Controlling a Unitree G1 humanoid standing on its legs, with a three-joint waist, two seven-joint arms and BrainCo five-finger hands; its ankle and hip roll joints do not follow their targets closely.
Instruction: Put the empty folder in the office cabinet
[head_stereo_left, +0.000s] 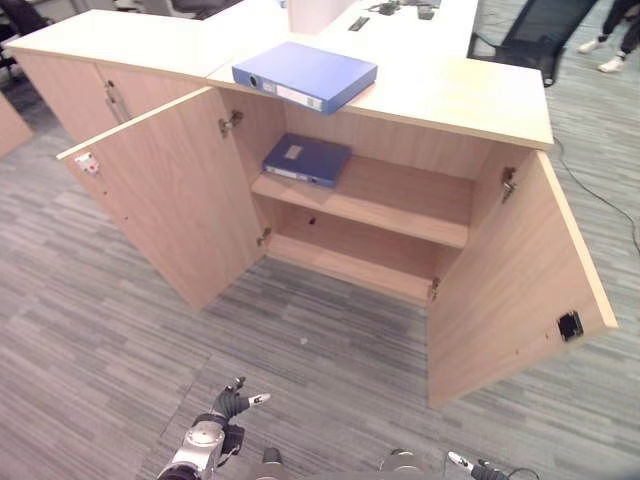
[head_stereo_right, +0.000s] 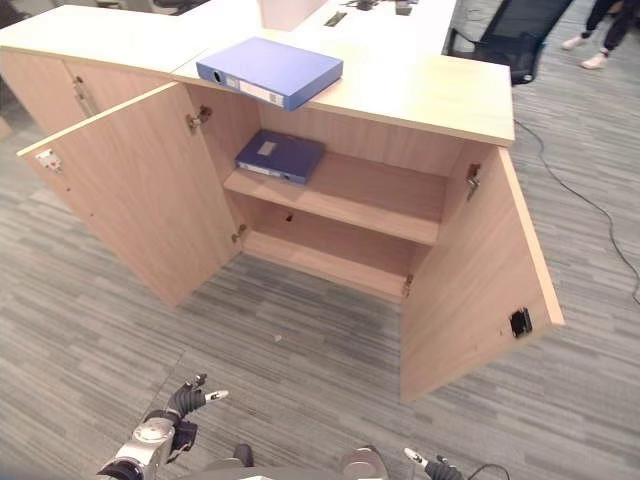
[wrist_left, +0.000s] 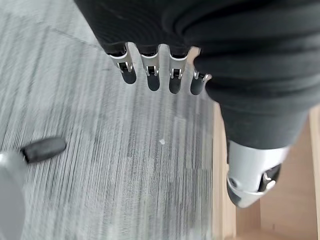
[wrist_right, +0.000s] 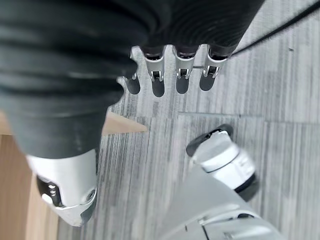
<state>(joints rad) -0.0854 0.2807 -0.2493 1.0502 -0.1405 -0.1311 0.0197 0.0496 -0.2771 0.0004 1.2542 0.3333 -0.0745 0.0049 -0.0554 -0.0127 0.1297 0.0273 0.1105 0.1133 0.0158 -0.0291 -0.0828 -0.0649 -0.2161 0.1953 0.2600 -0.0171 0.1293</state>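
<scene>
Both hands hang low over the carpet, left hand (head_stereo_left: 232, 404) and right hand (wrist_right: 170, 75), fingers straight and holding nothing. Lying flat on the worktop (head_stereo_left: 470, 100) above the open cabinet (head_stereo_left: 380, 190), the blue folder (head_stereo_left: 305, 72) overhangs the front edge. Best grip it from both sides, then slide it onto the upper shelf (head_stereo_left: 400, 205) beside the dark blue folder (head_stereo_left: 306, 160).

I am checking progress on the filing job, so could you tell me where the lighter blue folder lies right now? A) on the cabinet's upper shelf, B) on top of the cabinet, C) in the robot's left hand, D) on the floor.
B: the lighter blue folder lies flat on the cabinet top, above the open doors, while a darker folder sits on the upper shelf.
</scene>
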